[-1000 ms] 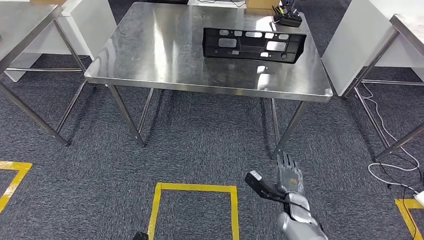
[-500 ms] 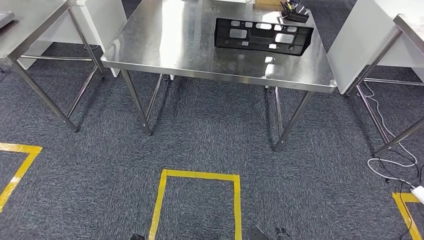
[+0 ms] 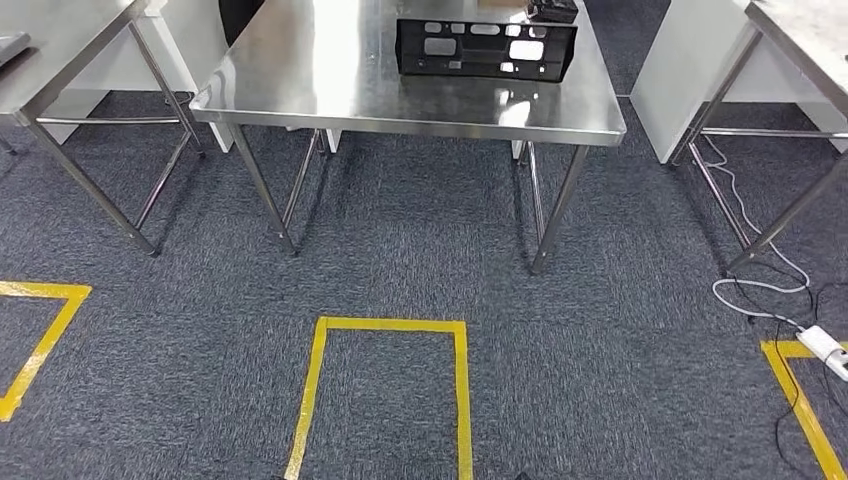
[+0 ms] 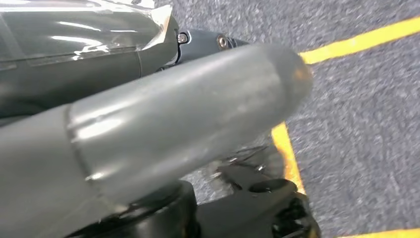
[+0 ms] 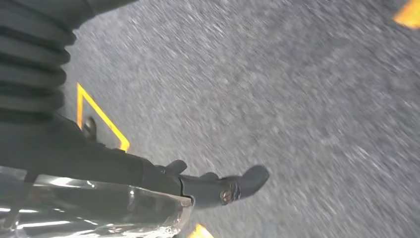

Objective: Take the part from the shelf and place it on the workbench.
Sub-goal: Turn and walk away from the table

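The black part (image 3: 485, 47), a long frame with cut-out holes, stands on edge at the back right of the steel workbench (image 3: 330, 80). It lies apart from both hands. My left hand (image 4: 188, 109) hangs low over the carpet; its thick grey thumb stretches out and nothing is in it. In the right wrist view my right hand (image 5: 218, 188) also hangs over the carpet, with dark fingers (image 5: 250, 179) stretched out and nothing held.
A second steel table (image 3: 60, 60) stands at the left and a white cabinet (image 3: 680, 70) at the right. Yellow floor tape (image 3: 385, 325) marks a square before the workbench. A cable and a white power strip (image 3: 825, 345) lie at the right. A small dark device (image 3: 553, 10) sits behind the part.
The whole picture has shifted, so the camera has moved. My right hand, raised and spread a second ago, has dropped out of the head view. The part stays on the workbench.
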### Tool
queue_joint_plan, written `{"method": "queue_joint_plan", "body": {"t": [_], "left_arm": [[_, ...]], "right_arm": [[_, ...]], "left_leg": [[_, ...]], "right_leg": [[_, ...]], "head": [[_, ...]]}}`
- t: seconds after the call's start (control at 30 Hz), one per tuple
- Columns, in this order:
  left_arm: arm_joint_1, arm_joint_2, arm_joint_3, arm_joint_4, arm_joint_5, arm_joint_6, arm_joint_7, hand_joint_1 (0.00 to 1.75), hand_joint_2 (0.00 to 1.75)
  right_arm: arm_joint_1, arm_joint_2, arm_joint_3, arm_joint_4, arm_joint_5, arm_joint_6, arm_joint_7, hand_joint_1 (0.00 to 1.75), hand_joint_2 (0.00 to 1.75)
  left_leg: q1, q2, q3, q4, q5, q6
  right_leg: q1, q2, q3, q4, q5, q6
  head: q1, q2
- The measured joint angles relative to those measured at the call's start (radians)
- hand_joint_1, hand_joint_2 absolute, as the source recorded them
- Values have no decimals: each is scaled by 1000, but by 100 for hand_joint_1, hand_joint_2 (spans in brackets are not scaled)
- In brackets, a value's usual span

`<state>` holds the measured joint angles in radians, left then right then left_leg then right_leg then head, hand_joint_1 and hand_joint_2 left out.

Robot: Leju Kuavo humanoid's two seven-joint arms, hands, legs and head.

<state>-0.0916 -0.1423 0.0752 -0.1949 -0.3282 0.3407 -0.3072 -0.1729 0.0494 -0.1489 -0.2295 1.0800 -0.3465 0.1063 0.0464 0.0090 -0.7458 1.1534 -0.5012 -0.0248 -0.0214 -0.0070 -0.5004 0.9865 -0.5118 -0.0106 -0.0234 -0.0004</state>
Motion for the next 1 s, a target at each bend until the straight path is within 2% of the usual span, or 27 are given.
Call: {"method": "queue_joint_plan", "body": {"t": [0.03,0.07,0.1,0.13,0.17,0.2,0.27,0.3,0.37,0.4,0.43,0.47,0.53,0.57,0.6,0.63,0.67,0.7,0.73,0.77,0.8,0.83,0.87,0.9,0.93,0.97,1.0], "left_arm": [[0,1,0,0,-3,-2,0,0,0],[0,1,0,0,-6,-3,1,0,0],[-1,2,0,0,-10,-6,2,0,0],[-1,2,0,0,-13,-8,3,0,0],[-3,3,0,0,-15,-9,4,0,0],[-6,4,0,-1,-17,-10,5,0,0],[-13,6,0,-2,-17,-12,7,0,0],[-16,7,0,-2,-18,-12,7,0,0],[-18,6,-1,-2,-18,-13,7,0,0],[-17,5,-1,-2,-18,-14,8,0,0],[-18,5,-1,-1,-18,-15,9,0,0],[-18,4,-1,-1,-18,-17,9,0,0],[-18,2,-1,-2,-19,-18,9,0,0],[-18,1,-1,-2,-18,-18,9,0,0],[-17,1,-1,-2,-18,-18,9,0,0],[-17,1,-1,-2,-18,-18,9,0,0],[-16,1,-1,-2,-17,-18,9,0,0],[-17,1,-1,-2,-17,-18,9,0,0],[-17,1,-1,-2,-18,-17,9,0,0],[-17,1,-1,-3,-18,-17,9,0,0],[-18,1,-1,-3,-18,-17,9,0,0],[-17,0,-1,-3,-18,-16,9,0,0],[-16,0,-1,-3,-18,-16,9,0,0],[-15,1,-1,-2,-18,-16,9,0,0],[-13,1,-1,-1,-18,-16,9,0,0],[-11,2,-1,-1,-18,-16,9,0,0],[-10,3,-1,-1,-18,-16,9,0,0]], "right_arm": [[5,1,-6,2,-5,4,2,0,175],[10,2,-12,3,-12,7,3,0,175],[16,2,-19,5,-18,9,6,0,175],[22,2,-27,7,-23,12,8,0,175],[26,2,-33,8,-27,14,9,0,175],[30,3,-39,9,-28,17,11,0,175],[33,4,-45,11,-28,20,12,0,175],[34,5,-47,11,-28,20,13,0,175],[36,4,-52,13,-28,20,13,0,175],[38,3,-55,15,-28,20,13,0,175],[39,3,-57,16,-28,21,13,0,175],[40,2,-58,17,-28,21,14,0,175],[41,3,-60,18,-27,22,14,0,175],[41,3,-62,18,-26,23,14,0,175],[41,3,-63,18,-26,23,14,0,175],[41,3,-65,19,-25,23,15,0,175],[41,3,-66,19,-25,23,16,0,175],[40,4,-66,19,-25,23,17,0,175],[39,4,-66,19,-25,23,17,0,175],[37,5,-67,19,-24,23,17,0,175],[36,6,-67,19,-24,23,18,0,175],[36,6,-68,20,-24,23,18,0,175],[37,6,-68,20,-24,23,18,0,175],[38,6,-68,21,-24,23,19,0,175],[39,6,-68,22,-25,23,20,0,175],[40,6,-69,23,-25,23,21,0,175],[40,7,-69,23,-25,23,21,0,175]], "left_leg": [[-2,-3,-7,71,-46,1],[-4,-6,-8,131,-62,1],[-5,-7,5,163,-53,3],[-5,-8,34,163,-29,6],[-7,-8,81,126,-7,11],[-9,-9,142,58,-5,19],[-16,-9,241,-73,-34,31],[-21,-9,263,-111,-49,37],[-25,-6,258,-135,-39,48],[-25,-4,248,-142,-24,56],[-23,-1,236,-149,-7,63],[-21,2,222,-154,10,68],[-20,5,187,-155,39,70],[-18,6,168,-155,54,66],[-16,8,150,-154,68,61],[-12,10,131,-152,84,55],[-7,11,114,-151,98,47],[-5,11,100,-148,112,38],[-3,11,88,-146,124,29],[-4,11,82,-145,135,19],[-6,11,79,-147,146,12],[-6,11,79,-151,159,5],[-5,11,79,-156,169,-1],[-1,10,76,-154,163,-4],[1,9,69,-138,135,-6],[2,6,58,-101,87,-6],[1,3,44,-44,24,-3]], "right_leg": [[6,-1,-14,1,13,-6],[11,-2,-30,3,27,-9],[16,-2,-45,5,39,-10],[19,-2,-61,9,50,-8],[22,-2,-78,15,59,-6],[23,-1,-92,23,67,-2],[28,-1,-110,36,77,6],[27,-1,-115,38,85,13],[27,-3,-120,36,102,29],[26,-1,-128,43,96,34],[26,1,-139,62,72,33],[23,3,-154,100,30,31],[13,5,-183,215,-60,30],[8,5,-189,271,-81,39],[1,5,-183,305,-77,54],[-6,5,-161,307,-54,74],[-14,5,-120,273,-27,92],[-22,5,-65,211,-10,105],[-23,7,-1,126,-14,109],[-21,9,46,56,-31,104],[-17,11,74,7,-48,94],[-10,13,83,-16,-58,83],[-10,12,72,-15,-54,69],[-12,10,64,-12,-45,56],[-15,7,54,-10,-35,42],[-16,5,43,-10,-23,27],[-14,2,30,-9,-11,15]], "head": [[-1,0],[-2,0],[-2,0],[-2,0],[-2,0],[-3,0],[-2,0],[-2,0],[-2,0],[-2,0],[0,0],[3,0],[9,0],[10,0],[10,0],[10,0],[10,0],[10,0],[12,0],[13,0],[13,0],[13,0],[12,0],[10,0],[7,0],[3,0],[0,0]]}}
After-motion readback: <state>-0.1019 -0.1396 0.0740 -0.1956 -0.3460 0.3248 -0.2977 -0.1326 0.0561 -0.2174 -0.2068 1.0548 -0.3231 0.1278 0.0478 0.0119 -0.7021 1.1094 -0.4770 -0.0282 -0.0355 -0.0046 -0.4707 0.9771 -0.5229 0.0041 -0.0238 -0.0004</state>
